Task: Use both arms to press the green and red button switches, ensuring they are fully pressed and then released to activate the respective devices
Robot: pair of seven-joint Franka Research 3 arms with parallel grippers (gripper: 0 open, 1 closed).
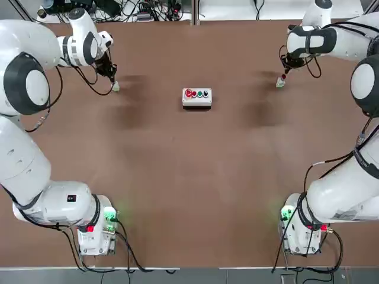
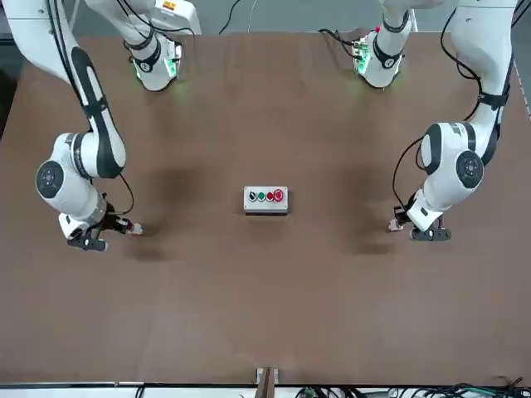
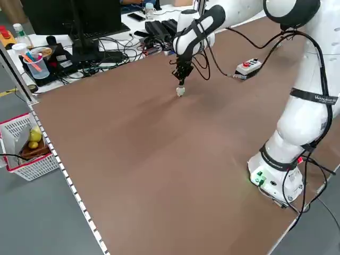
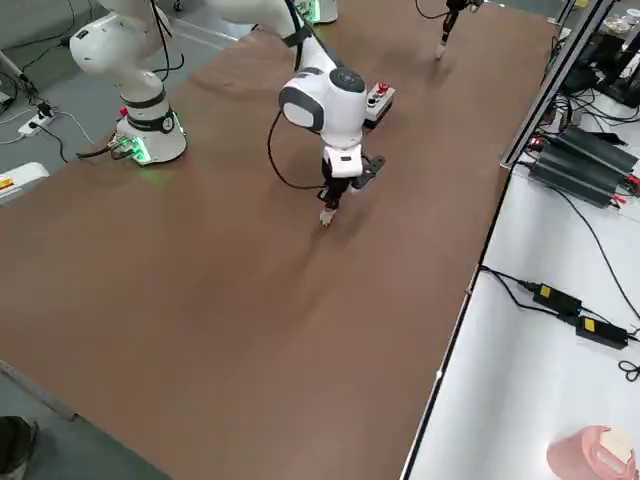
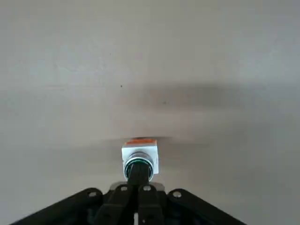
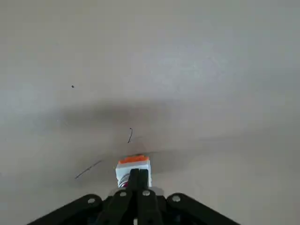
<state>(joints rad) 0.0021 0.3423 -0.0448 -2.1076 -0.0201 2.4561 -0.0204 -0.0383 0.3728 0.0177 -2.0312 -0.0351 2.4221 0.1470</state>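
Observation:
The green button switch (image 1: 115, 87) is a small pale block with a green cap, on the far left of the brown table. My left gripper (image 1: 111, 78) is shut, and its joined tips rest on the green cap (image 5: 138, 164). The red button switch (image 1: 280, 81) stands at the far right. My right gripper (image 1: 285, 73) is also shut, its tips down on the red cap (image 6: 125, 180). In the front view the left gripper (image 2: 403, 222) is at the right and the right gripper (image 2: 123, 225) at the left, each over its switch.
A white box (image 1: 196, 96) with a row of red and green buttons sits mid-table between the arms. Both arm bases (image 1: 95, 228) stand at the near edge. Cables and desk clutter (image 3: 79, 48) lie beyond the far edge, and a basket (image 3: 26, 146) stands off the left side.

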